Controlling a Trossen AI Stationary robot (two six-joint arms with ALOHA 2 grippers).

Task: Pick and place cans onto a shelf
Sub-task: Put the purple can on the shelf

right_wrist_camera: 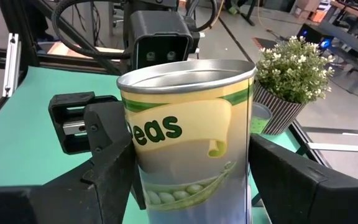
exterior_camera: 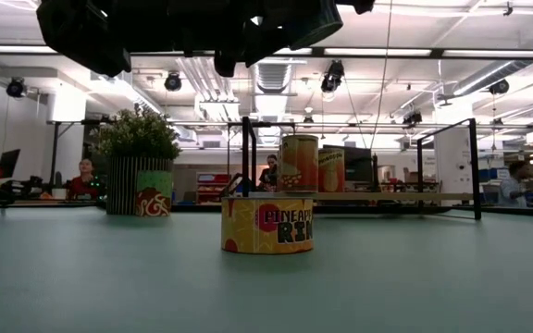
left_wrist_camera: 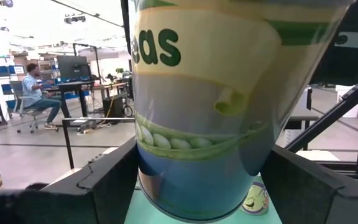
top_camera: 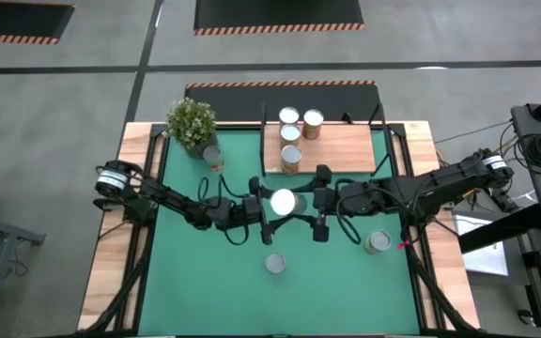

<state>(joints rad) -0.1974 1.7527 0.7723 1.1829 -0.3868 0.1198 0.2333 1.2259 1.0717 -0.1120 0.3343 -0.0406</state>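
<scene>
We count four cans (top_camera: 298, 134) on the shelf (top_camera: 346, 148); both the left end effector (top_camera: 259, 208) and right end effector (top_camera: 314, 203) clamp the peas can (top_camera: 283, 201) mid-surface. Three more wait at four, six and ten o'clock.

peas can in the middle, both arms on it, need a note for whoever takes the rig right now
Left tool: shut on the peas can, held above the green mat.
Right tool: around the same can.
Done: four cans on the shelf.
Left: the peas can, plus three on the mat: by the plant, front centre, right.
</scene>
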